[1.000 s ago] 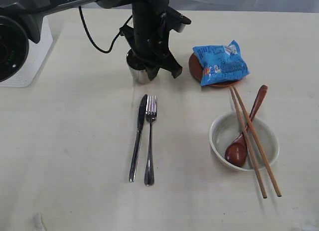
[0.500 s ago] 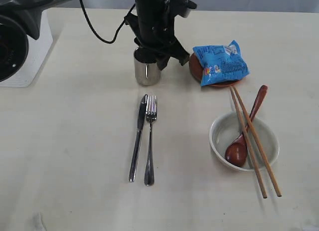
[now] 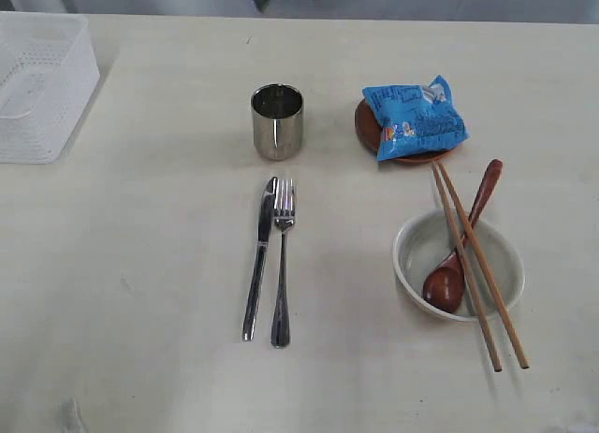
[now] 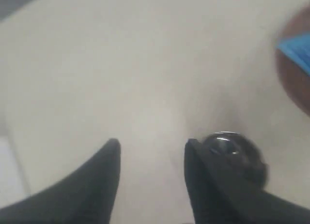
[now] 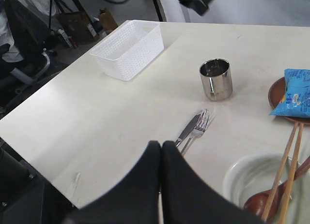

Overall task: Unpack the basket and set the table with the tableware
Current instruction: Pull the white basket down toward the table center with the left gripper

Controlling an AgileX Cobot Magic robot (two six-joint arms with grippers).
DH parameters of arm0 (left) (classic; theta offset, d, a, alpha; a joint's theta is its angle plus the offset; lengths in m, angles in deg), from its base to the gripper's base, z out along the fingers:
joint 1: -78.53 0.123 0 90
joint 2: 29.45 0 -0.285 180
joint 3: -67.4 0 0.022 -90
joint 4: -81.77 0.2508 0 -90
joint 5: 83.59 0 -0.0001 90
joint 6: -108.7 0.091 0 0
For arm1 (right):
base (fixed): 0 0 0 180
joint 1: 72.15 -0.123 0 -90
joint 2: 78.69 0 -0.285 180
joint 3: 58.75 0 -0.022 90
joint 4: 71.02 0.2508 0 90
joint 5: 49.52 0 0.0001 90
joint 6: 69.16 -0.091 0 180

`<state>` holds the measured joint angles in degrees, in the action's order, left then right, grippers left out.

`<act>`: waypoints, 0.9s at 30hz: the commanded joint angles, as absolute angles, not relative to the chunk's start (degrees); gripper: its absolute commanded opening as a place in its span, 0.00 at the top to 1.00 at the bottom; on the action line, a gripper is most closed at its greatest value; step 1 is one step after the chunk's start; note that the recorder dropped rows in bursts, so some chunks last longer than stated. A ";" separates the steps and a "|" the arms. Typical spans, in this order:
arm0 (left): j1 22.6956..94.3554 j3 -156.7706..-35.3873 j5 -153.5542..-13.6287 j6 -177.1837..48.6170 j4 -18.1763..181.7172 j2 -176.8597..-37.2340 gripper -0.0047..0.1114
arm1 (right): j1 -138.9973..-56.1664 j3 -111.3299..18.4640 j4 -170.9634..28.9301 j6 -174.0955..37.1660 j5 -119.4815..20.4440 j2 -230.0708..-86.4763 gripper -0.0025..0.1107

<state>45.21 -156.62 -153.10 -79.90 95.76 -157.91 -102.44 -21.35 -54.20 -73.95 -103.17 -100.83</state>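
Now the left gripper (image 4: 152,145) hangs open, empty, over the steel cup (image 3: 277,122), which stands upright on the bench (image 3: 140,265) just past the far end of the knife (image 3: 258,255) and fork (image 3: 282,260). The right gripper (image 5: 161,146) is clenched shut. Best move: swing left, clear of the rim.

One basket (image 3: 42,87), one cup (image 3: 277,122), one knife (image 3: 259,255), one fork (image 3: 282,265), one plate (image 3: 364,126), one snack bag (image 3: 415,115), one bowl (image 3: 412,251), one spoon (image 3: 445,285) and two chopsticks (image 3: 482,265) are sitting on the table (image 3: 140,265).
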 commanded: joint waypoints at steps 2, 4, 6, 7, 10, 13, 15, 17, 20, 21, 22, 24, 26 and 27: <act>57.04 -148.25 -153.55 -83.74 98.31 -150.21 0.55 | -102.56 -21.33 -54.63 -73.66 -103.56 -100.89 0.98; 60.87 -144.10 -153.55 -84.10 97.86 -149.08 0.55 | -102.56 -21.33 -54.63 -73.66 -103.56 -100.89 0.98; 64.01 -139.36 -153.55 -83.90 96.07 -148.60 0.55 | -102.56 -21.33 -54.63 -73.55 -103.56 -100.89 0.98; 65.38 -137.03 -153.55 -83.43 94.64 -148.59 0.55 | -102.56 -21.33 -54.63 -73.32 -103.44 -100.89 0.98; 67.44 -131.01 -147.84 -80.66 90.39 -148.59 0.55 | -102.56 -21.33 -54.63 -73.18 -103.33 -100.89 0.98; 67.56 -126.92 -140.54 -80.05 90.48 -148.59 0.55 | -102.56 -21.33 -54.63 -73.18 -103.61 -100.89 0.98; 67.56 -124.81 -136.05 -81.79 92.46 -148.59 0.55 | -102.56 -21.33 -54.63 -73.37 -103.59 -100.89 0.98; 67.86 -123.36 -134.27 -87.79 97.74 -148.80 0.55 | -102.56 -21.33 -54.63 -73.37 -103.59 -100.89 0.98; 68.65 -122.92 -134.32 -90.64 102.32 -149.97 0.55 | -102.56 -21.33 -54.63 -73.81 -103.59 -100.89 0.98; 69.17 -122.92 -134.91 -90.64 101.78 -150.54 0.55 | -102.56 -21.33 -54.63 -73.81 -103.59 -100.89 0.98; 69.36 -122.82 -135.26 -90.17 100.87 -151.24 0.55 | -102.56 -21.33 -54.63 -73.81 -103.59 -100.89 0.98; 69.82 -122.60 -135.70 -86.74 96.58 -152.69 0.56 | -102.56 -21.33 -54.63 -73.81 -103.14 -100.89 0.98; 69.82 -121.84 -135.81 -83.85 93.82 -153.92 0.61 | -102.56 -21.33 -54.63 -73.81 -102.97 -100.89 0.98; 69.82 -121.39 -135.80 -83.46 93.69 -154.52 0.66 | -102.56 -21.33 -54.63 -73.81 -103.10 -100.89 0.98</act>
